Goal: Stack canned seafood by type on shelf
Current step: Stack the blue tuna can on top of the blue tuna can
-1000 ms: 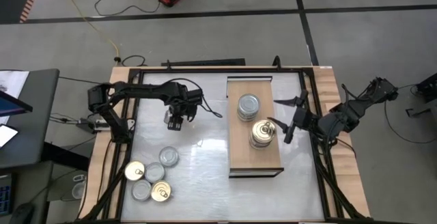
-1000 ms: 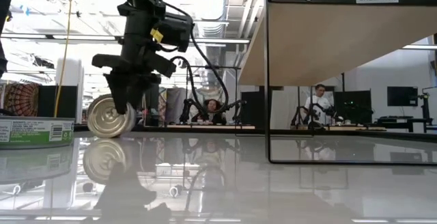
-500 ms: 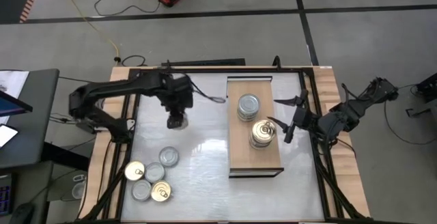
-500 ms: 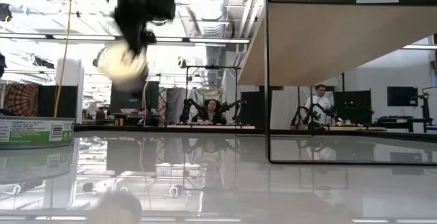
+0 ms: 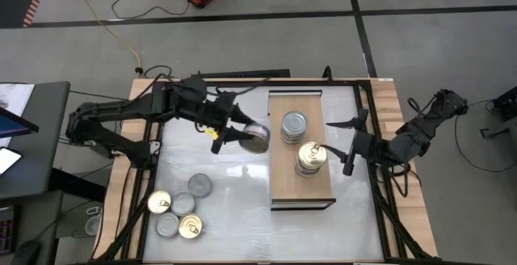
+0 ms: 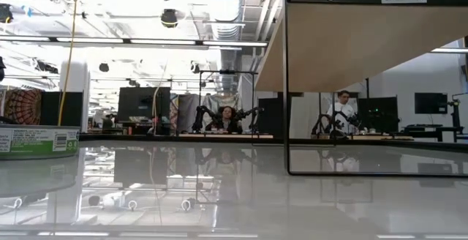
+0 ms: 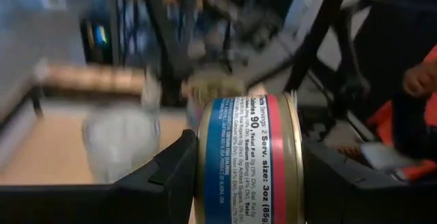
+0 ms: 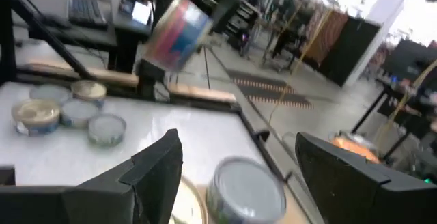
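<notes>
Lifted from the tabletop a second ago, a tin [image 5: 254, 138] clamped in the left gripper [image 5: 239, 136] now hangs just beside the shelf [image 5: 279, 186], nearing its stacks, while the right gripper [image 5: 349, 145] waits open alongside.

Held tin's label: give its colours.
Blue and red bands with white print on the held tin; clearest in the left wrist view.

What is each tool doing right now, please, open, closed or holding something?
Left tool: closed on a tin, carried above the table near the shelf.
Right tool: open, empty, beside the gold-lidded stack.
</notes>
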You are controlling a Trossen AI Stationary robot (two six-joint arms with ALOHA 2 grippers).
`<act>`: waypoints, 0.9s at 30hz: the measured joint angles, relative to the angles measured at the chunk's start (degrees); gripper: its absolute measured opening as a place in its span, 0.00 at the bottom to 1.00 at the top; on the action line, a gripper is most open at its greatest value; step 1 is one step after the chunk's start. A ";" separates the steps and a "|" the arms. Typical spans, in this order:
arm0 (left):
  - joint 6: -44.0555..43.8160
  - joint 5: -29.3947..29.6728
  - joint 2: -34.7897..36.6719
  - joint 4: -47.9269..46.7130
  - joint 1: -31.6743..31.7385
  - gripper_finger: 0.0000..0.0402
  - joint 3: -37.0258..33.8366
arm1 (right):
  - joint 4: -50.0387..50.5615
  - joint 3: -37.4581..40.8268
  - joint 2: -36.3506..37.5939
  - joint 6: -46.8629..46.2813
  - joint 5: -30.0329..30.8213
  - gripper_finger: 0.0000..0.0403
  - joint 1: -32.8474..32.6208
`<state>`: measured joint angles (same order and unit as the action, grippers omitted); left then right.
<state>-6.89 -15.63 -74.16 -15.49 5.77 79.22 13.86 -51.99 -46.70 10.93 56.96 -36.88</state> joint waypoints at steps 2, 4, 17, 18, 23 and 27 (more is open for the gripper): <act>1.56 2.72 0.05 3.87 -0.77 0.48 0.00 | -5.62 -0.01 -0.17 2.97 -0.06 0.77 -0.15; 1.61 4.49 -0.04 8.80 -1.50 0.47 -0.42 | -10.06 -0.02 -0.11 4.39 -0.10 0.77 -0.31; 9.57 7.94 -13.56 37.19 -5.70 0.47 -3.06 | -16.96 -0.02 -7.73 -1.96 -3.01 0.77 1.38; 10.08 7.81 -14.54 39.30 -5.77 0.47 -2.99 | -16.92 -0.02 -8.30 -2.33 -2.98 0.77 1.39; 12.56 6.64 -18.11 46.36 -5.62 0.48 -2.99 | -16.79 -0.70 -10.10 -3.66 -2.58 0.79 1.26; 13.98 6.68 -19.59 50.73 -5.79 0.48 -2.93 | -17.00 -2.30 -11.25 -3.69 -2.53 0.81 1.31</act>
<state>7.08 -8.95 -93.76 35.24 -0.01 76.29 -3.14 -54.29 -57.95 7.24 54.43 -35.57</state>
